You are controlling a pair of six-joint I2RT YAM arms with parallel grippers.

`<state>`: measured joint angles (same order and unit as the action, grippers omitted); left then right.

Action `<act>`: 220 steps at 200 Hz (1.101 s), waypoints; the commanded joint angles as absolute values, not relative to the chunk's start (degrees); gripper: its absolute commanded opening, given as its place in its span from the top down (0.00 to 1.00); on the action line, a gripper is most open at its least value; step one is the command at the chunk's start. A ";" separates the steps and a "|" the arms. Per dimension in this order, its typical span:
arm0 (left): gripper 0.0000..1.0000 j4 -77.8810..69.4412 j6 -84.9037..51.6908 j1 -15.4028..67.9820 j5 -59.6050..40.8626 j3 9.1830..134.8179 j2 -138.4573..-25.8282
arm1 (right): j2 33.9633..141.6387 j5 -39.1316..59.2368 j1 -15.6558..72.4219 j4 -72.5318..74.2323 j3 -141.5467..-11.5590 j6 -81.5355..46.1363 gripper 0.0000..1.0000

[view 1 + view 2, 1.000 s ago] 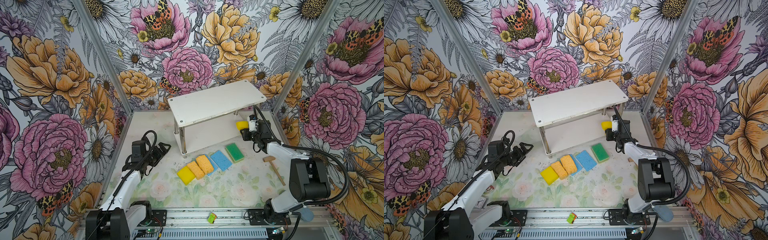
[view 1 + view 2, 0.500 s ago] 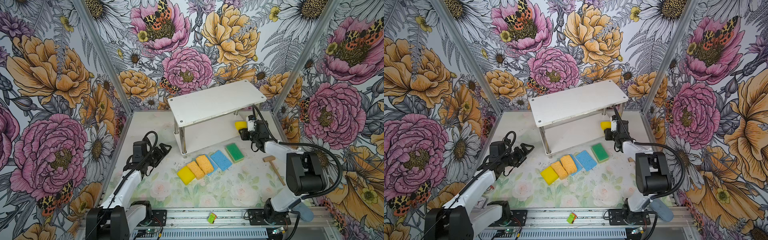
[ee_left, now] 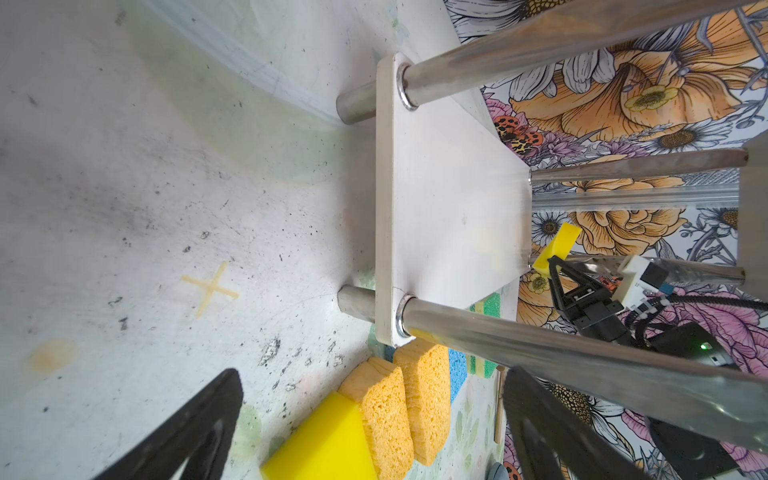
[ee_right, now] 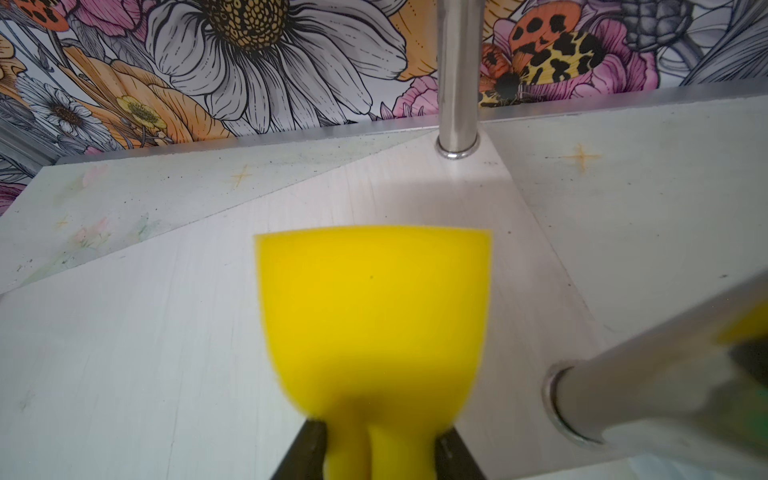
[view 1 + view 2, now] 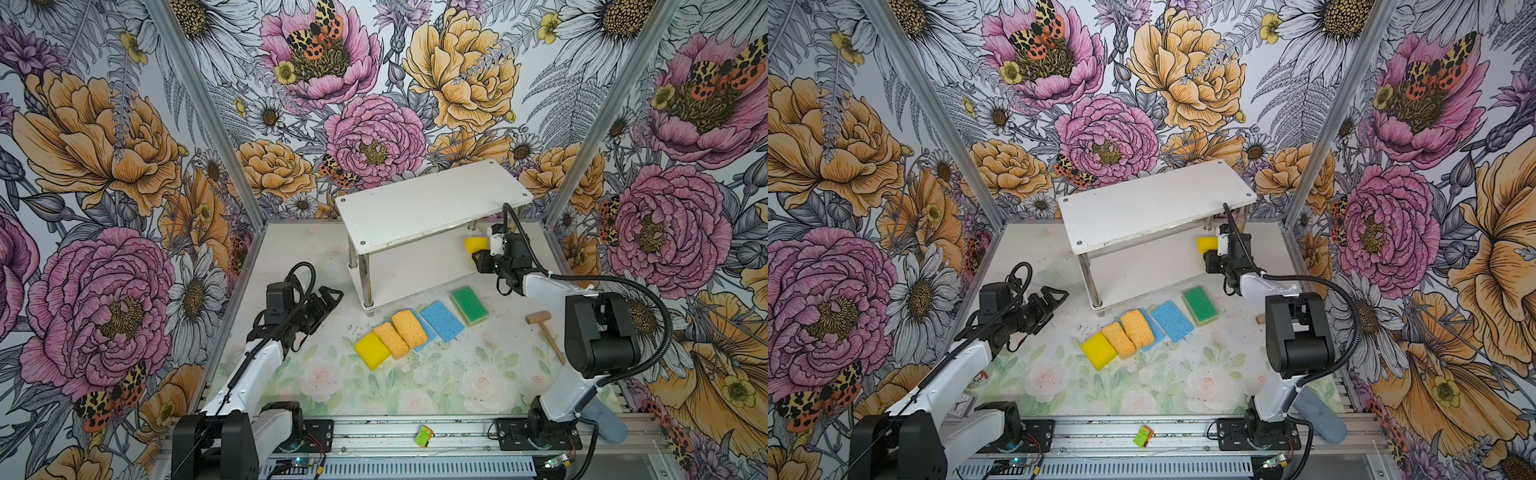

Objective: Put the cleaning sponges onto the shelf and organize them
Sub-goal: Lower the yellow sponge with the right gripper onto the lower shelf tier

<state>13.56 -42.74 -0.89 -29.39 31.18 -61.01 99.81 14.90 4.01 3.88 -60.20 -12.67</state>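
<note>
The shelf [image 5: 432, 208] [image 5: 1154, 208] stands at the back, both white boards bare. My right gripper [image 5: 480, 255] [image 5: 1210, 255] [image 4: 378, 449] is shut on a bright yellow sponge [image 5: 473, 244] [image 5: 1206, 244] [image 4: 374, 311], squeezed and held just over the right end of the lower board [image 4: 166, 332]. On the table in front lie another yellow sponge [image 5: 371, 350], two orange-yellow sponges [image 5: 390, 340], two blue sponges [image 5: 441, 320], one partly covered, and a green-topped sponge [image 5: 469, 305]. My left gripper [image 5: 328, 301] [image 5: 1050, 299] [image 3: 372, 374] hangs open left of the shelf, holding nothing.
A small wooden mallet [image 5: 544, 328] lies on the table right of the green-topped sponge, close to my right arm. Chrome legs [image 4: 457, 83] stand at the shelf's corners. A small green and orange object [image 5: 424, 436] sits on the front rail. Flowered walls close three sides.
My right gripper has carried the yellow sponge a little further left, in over the shelf's right end. The left arm has barely shifted.
</note>
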 commanded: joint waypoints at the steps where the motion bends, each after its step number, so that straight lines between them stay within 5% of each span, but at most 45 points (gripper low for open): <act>1: 0.01 12.04 -42.54 -1.07 -29.99 30.71 -61.17 | 101.31 15.29 4.56 1.45 -63.12 -13.74 0.64; 220: 0.01 12.17 -42.37 -2.02 -30.50 29.97 -60.10 | 105.37 13.92 5.85 -5.10 -68.09 -14.86 0.60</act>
